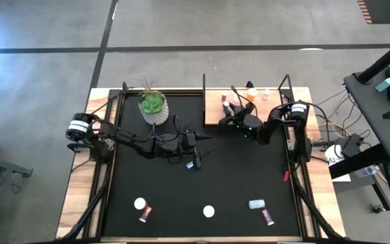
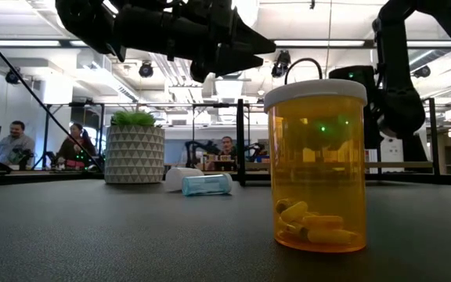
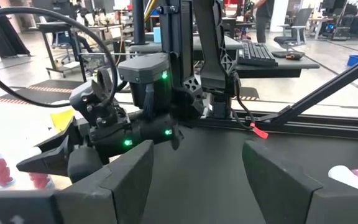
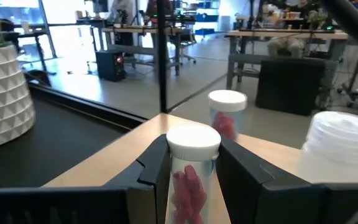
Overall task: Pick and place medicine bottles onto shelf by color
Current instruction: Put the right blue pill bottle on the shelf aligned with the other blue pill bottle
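The right gripper [image 4: 191, 165] pinches a small bottle [image 4: 191, 171] of pink pills, upright over the wooden shelf [image 1: 217, 108]. The left gripper [image 3: 194, 180] is spread wide above the black tabletop [image 1: 235, 176], holding nothing. More bottles lie near the front edge.

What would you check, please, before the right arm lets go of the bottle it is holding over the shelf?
1. Grip: the right gripper has its fingers shut on a white-capped bottle of pink pills: ok.
2. Position: the held bottle is above the light-wood shelf: ok.
3. Colour match: another pink bottle stands just beyond it on the shelf: ok.
4. Bottle upright: its cap is level and on top: ok.
5. Bottle base resting on the shelf: hidden by the fingers: cannot tell.
6. Left gripper: open and empty above the mat's middle, away from the shelf: ok.
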Robot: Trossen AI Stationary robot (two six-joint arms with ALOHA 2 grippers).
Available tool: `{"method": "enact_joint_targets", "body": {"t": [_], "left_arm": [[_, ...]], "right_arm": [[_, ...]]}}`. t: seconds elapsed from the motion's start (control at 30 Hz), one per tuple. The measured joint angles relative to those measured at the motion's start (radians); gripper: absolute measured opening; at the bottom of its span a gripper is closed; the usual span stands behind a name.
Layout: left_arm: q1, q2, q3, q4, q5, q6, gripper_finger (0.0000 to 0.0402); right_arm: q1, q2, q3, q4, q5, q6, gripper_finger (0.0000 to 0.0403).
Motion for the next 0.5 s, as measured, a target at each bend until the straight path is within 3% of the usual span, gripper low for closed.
{"method": "enact_joint_targets", "body": {"t": [0.5], "left_arm": [[0.0,0.0,0.0,0.0,0.0,0.001,0.0231]], "right_arm": [[-0.013,0.001,0.033,-0.041,0.003,-0.001,0.0102]]}}
